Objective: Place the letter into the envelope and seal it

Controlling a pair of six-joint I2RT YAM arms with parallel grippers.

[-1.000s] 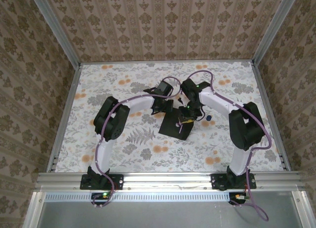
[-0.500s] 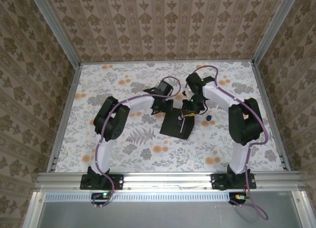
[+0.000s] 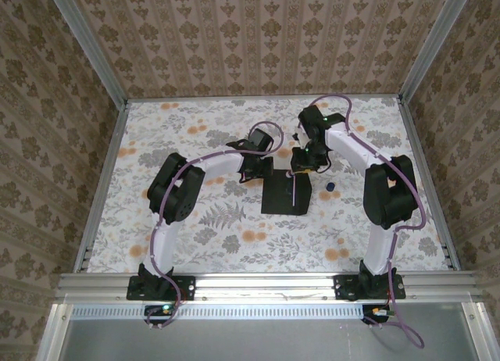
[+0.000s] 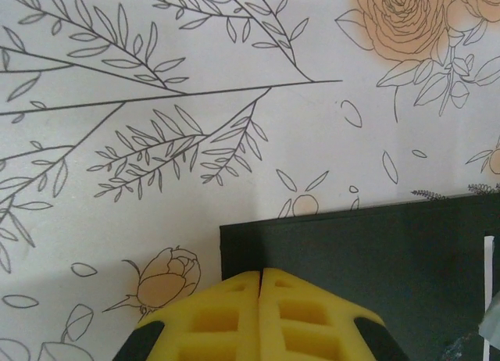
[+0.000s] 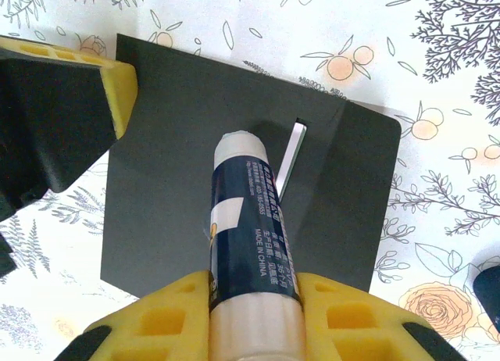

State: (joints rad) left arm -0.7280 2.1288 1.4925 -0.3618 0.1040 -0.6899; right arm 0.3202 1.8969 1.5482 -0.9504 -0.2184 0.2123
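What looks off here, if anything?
A thin white strip, likely the letter, shows at the envelope flap's edge, so it may not be fully tucked. The glue stick in the right gripper is uncapped; a small blue piece, probably its cap, lies loose beside the envelope.

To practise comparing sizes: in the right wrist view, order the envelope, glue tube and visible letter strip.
1. envelope
2. glue tube, enlarged by being nearest the camera
3. letter strip
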